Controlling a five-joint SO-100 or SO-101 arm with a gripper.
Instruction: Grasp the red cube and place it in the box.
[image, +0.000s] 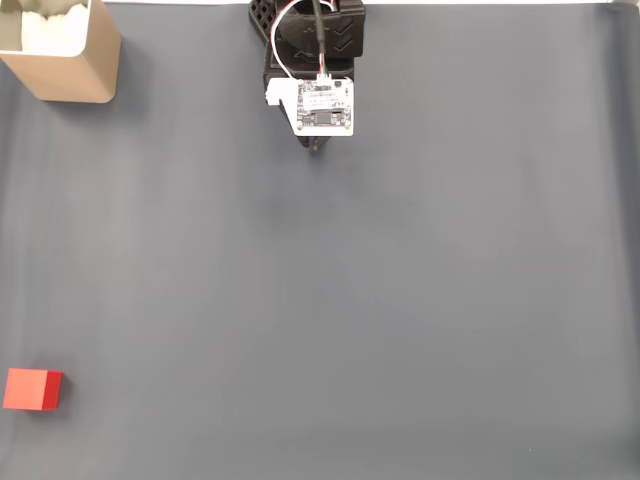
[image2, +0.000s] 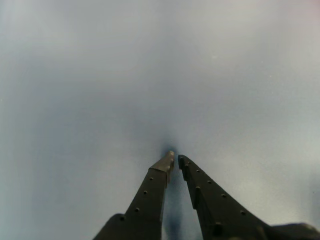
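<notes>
Fixed view: the red cube (image: 32, 389) sits on the grey mat (image: 400, 320) at the lower left edge, well apart from everything else. The box (image: 66, 50) stands in the upper left corner, tan-walled with a white inside. The arm (image: 312, 60) is at the top centre, folded over its base. In the wrist view the gripper (image2: 175, 159) has its jaws drawn nearly together, tips almost touching, grasping nothing, close above bare mat.
</notes>
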